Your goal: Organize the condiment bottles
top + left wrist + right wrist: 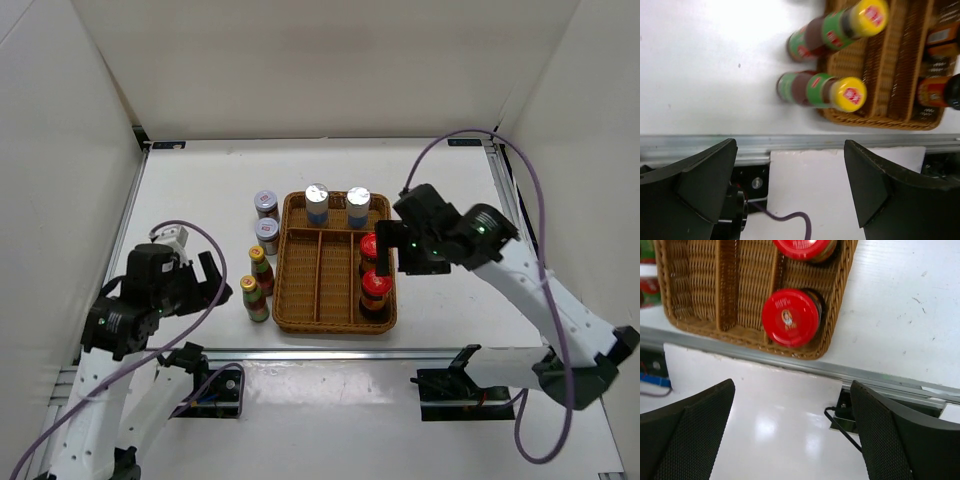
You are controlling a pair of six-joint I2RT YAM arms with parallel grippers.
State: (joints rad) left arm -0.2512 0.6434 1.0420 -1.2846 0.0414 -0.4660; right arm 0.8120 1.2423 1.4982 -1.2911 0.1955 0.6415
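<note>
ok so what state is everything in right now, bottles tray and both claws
wicker tray: flat on the table, left and middle compartments empty
silver-capped bottles: upright, in the tray's back compartment
red-capped bottles: upright, in the tray's right compartment
purple-lidded jars: upright on the table, left of the tray
yellow-capped bottles: upright on the table, left of the tray
left claw: open, holding nothing
right claw: open, holding nothing

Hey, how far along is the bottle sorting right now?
Done: both silver-capped bottles and both red-capped bottles stand in the wicker tray. In hand: nothing; left hand and right hand are open and empty. Left: two purple-lidded jars and two yellow-capped bottles stand on the table beside the tray.
</note>
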